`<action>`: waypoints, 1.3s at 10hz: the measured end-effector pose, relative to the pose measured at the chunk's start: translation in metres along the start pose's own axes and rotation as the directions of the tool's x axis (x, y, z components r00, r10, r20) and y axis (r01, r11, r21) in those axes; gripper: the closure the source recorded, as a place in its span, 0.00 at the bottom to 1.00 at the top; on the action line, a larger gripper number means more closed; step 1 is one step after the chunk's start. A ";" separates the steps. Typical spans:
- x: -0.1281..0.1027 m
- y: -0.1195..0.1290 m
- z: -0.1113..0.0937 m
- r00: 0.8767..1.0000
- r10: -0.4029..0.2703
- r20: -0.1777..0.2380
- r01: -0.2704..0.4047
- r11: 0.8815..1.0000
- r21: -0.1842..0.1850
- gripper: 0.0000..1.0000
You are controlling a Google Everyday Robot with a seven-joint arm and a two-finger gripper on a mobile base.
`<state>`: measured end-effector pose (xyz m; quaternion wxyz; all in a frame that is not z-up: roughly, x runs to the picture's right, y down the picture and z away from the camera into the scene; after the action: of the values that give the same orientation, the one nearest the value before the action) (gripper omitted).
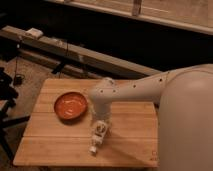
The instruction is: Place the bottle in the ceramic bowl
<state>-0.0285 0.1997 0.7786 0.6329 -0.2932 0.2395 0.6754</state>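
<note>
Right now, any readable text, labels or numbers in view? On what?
None readable.
Slim off-white plastic bottle lying on the wooden table: dark marks on its label, too blurred to read.
Gripper, down over the bottle beside the orange-red ceramic bowl: no marking visible.

The arm [142, 91] was off-white, fat and tubular (small dark dots ran along it); its gripper [100, 126] sat low above the surface [50, 147].

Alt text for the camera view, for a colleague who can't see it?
The robot's gripper hangs directly over the off-white bottle, which lies on the wooden table. The empty orange-red ceramic bowl sits apart from it on the same table.
</note>
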 end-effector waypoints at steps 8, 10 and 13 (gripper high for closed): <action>-0.008 -0.007 0.033 0.999 0.013 -0.032 -0.012 1.000 0.022 0.35; -0.009 -0.008 0.039 0.999 0.007 -0.049 -0.005 0.999 0.038 0.35; -0.009 -0.003 0.043 0.997 -0.002 -0.082 0.007 0.998 0.059 0.54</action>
<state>-0.0289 0.2233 0.8155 0.6325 -0.3024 0.2845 0.6539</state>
